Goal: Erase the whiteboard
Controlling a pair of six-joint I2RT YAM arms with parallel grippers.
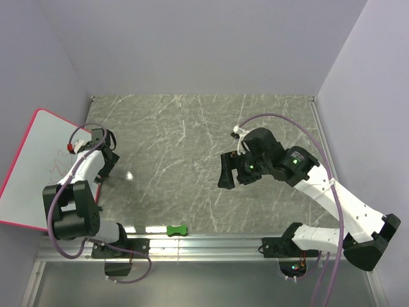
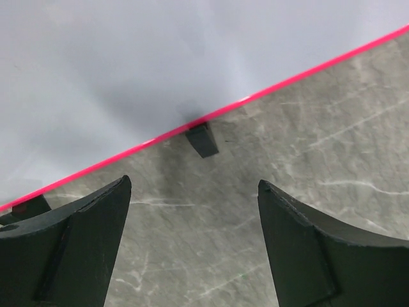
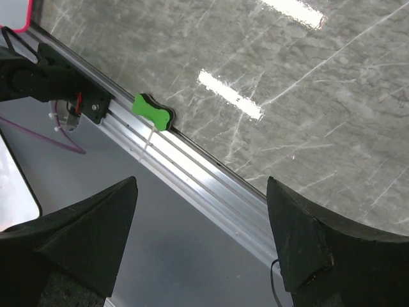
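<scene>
The whiteboard (image 1: 32, 166) has a red-pink rim and faint red scribbles, and it lies tilted at the table's left edge against the wall. In the left wrist view its white face (image 2: 115, 70) fills the upper left, and a small dark foot (image 2: 203, 139) sits under its rim. My left gripper (image 1: 103, 174) is open and empty just right of the board's edge; in its wrist view the gripper (image 2: 193, 185) hangs over bare marble. My right gripper (image 1: 227, 173) is open and empty above mid-table. A green eraser (image 1: 176, 230) lies at the table's near edge and also shows in the right wrist view (image 3: 152, 111).
An aluminium rail (image 1: 211, 242) runs along the near edge of the marble table (image 1: 192, 141). Grey walls close in the back and both sides. The arm bases and purple cables (image 1: 300, 125) sit near the rail.
</scene>
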